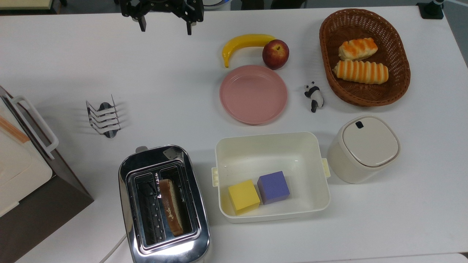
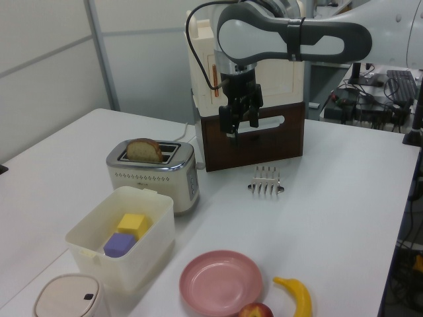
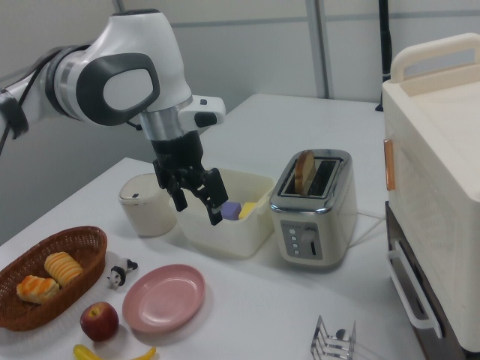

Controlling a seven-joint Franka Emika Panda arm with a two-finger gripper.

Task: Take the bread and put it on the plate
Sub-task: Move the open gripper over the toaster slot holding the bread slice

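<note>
Bread (image 1: 171, 206) stood on edge in one slot of the chrome toaster (image 1: 164, 204), top crust poking above the slot rim. Nothing gripped it. Gripper (image 1: 165, 26) hung in the air well apart from it, at the far edge of the table (image 1: 109, 65); fingers spread, nothing between them.

Key relation: in the top view the bread lay almost straight below the gripper in the picture, across the open table, at the near edge. In the left view the gripper (image 2: 239, 125) hung above and to the left view's right of the toaster. In the right view the gripper (image 3: 196, 202) was to the right view's left of the bread (image 3: 304, 171).

Long axis of the slice ran along the slot, roughly top-to-bottom in the top view. My read: the fingers would need to straddle the thin faces, so closing direction across the slot, then a straight lift out.

Look of the slice: thin edge-on, dark brown crust, lighter speckled crumb, rounded top in the left view (image 2: 143, 150).

Plate (image 1: 253, 94), pink, round, low rim, bare, sat to the top view's right of the gripper and nearer to it than the bread was. Apple (image 1: 275, 54) and banana (image 1: 245, 44) lay just beside its far rim; cream tub (image 1: 270, 175) with two blocks sat between plate and table's near edge.

Task not started, as far as I judge.
</note>
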